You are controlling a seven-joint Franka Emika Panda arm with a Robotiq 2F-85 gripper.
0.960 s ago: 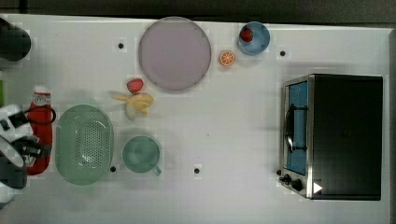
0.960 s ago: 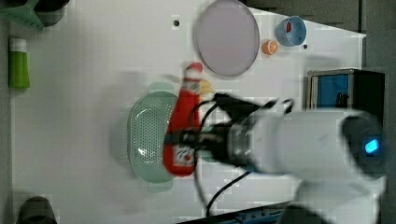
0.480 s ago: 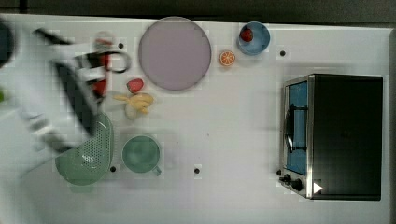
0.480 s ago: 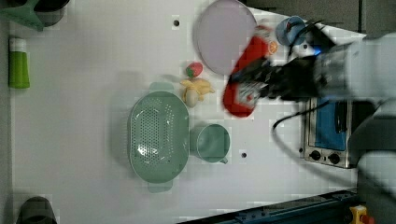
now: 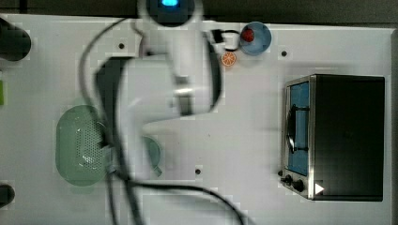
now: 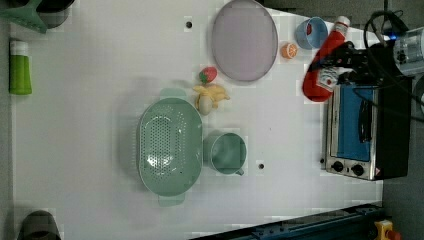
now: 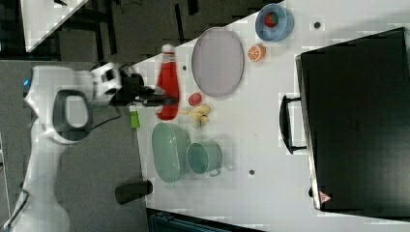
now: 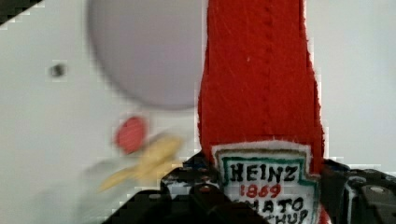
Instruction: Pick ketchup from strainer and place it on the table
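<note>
The ketchup [image 6: 320, 70] is a red bottle with a white cap [image 6: 342, 22], and it hangs in the air well above the table [image 6: 90, 130]. My gripper [image 6: 334, 66] is shut on its labelled lower part. In the right view the ketchup [image 7: 168, 82] stands upright in the gripper [image 7: 162, 100], left of the plate. The wrist view shows the ketchup [image 8: 261, 88] between the dark fingers [image 8: 187, 186], with the plate, strawberry and banana far below. The pale green strainer [image 6: 170, 146] sits empty on the table; it also appears as the strainer [image 5: 77, 145] and the strainer [image 7: 168, 152].
A green mug [image 6: 227, 152] stands beside the strainer. A banana [image 6: 211, 95] and a strawberry [image 6: 208, 75] lie near the grey plate [image 6: 244, 40]. A blue bowl [image 6: 309, 32], an orange slice [image 6: 289, 50] and a toaster oven [image 6: 365, 130] are at the left view's right. A green bottle [image 6: 20, 67] lies far left.
My gripper has carried the ketchup away from beside the strainer, across toward the left view's right. The arm now sweeps over the top view's middle. The strainer stays put.
</note>
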